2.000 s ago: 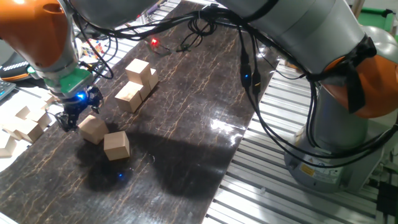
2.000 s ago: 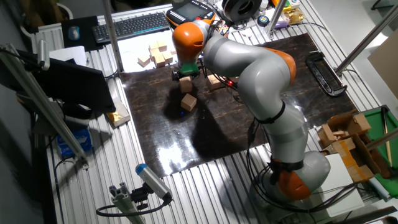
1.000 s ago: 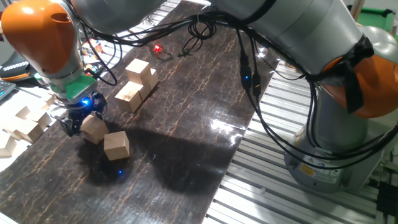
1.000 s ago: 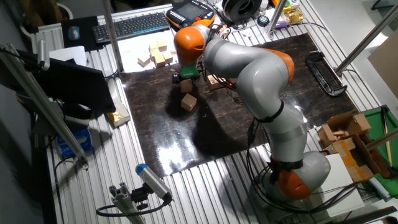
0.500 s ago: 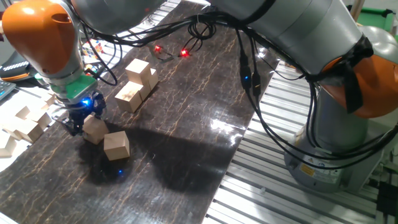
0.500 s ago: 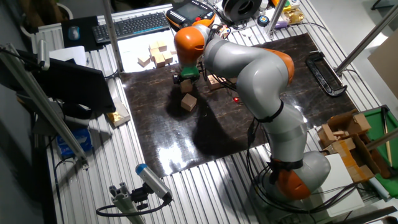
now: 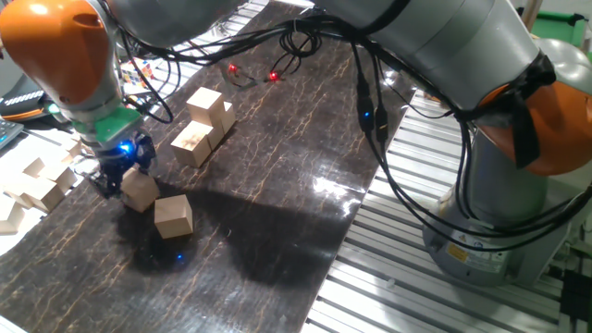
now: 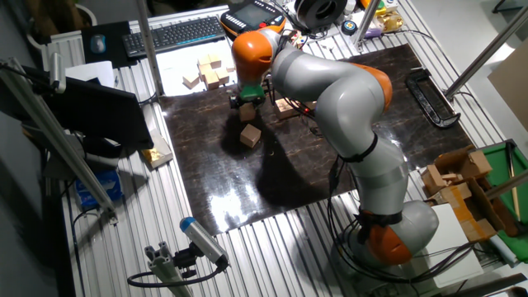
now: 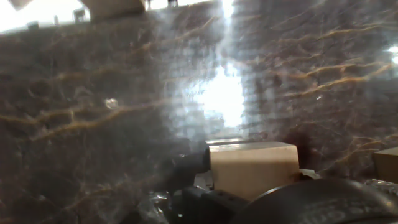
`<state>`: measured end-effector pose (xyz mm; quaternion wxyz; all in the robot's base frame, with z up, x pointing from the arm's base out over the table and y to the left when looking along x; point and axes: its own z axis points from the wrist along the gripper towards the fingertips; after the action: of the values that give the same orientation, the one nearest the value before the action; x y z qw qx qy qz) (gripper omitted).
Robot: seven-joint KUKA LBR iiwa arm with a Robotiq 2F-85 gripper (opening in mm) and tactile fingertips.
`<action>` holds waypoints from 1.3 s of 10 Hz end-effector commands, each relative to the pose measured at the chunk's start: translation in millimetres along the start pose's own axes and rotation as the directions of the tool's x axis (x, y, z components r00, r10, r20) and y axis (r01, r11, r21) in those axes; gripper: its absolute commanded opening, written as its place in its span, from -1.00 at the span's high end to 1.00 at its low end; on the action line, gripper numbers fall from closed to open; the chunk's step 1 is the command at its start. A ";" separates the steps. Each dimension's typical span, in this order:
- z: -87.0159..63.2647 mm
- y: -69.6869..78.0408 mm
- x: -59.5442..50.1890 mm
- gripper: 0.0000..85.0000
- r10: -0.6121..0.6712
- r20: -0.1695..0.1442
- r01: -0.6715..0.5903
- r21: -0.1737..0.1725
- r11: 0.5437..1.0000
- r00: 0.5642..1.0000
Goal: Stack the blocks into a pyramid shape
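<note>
My gripper (image 7: 123, 181) is low over the dark mat at the left, shut on a tan wooden block (image 7: 141, 191) that sits at mat level. In the hand view this block (image 9: 252, 168) fills the space between the dark fingers (image 9: 186, 171). A second loose block (image 7: 173, 215) lies just right of it. Three more blocks form a small cluster (image 7: 205, 122) further back, one on top of the others. In the other fixed view the gripper (image 8: 247, 104) stands just behind the loose block (image 8: 250, 135).
A loose pile of smaller pale wooden pieces (image 7: 37, 180) lies off the mat's left edge, close to the gripper. Black cables (image 7: 296, 46) run across the far end of the mat. The arm's base (image 7: 499, 213) stands on the slatted metal table at the right.
The gripper came down over the block, taking it between the fingers. In the last half second it has barely moved. The other blocks stayed put.
</note>
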<state>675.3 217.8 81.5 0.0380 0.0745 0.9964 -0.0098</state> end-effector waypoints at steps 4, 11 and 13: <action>-41.4 -10.0 -10.1 0.98 0.158 0.003 -0.158 -0.016 0.987 0.987; -65.5 -46.1 -12.0 0.98 0.519 -0.023 -0.519 0.014 0.855 0.854; -67.9 -53.8 -10.9 0.98 0.587 -0.035 -0.586 0.037 0.810 0.809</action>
<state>672.8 164.6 150.9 0.0167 0.2890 0.9572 -0.0069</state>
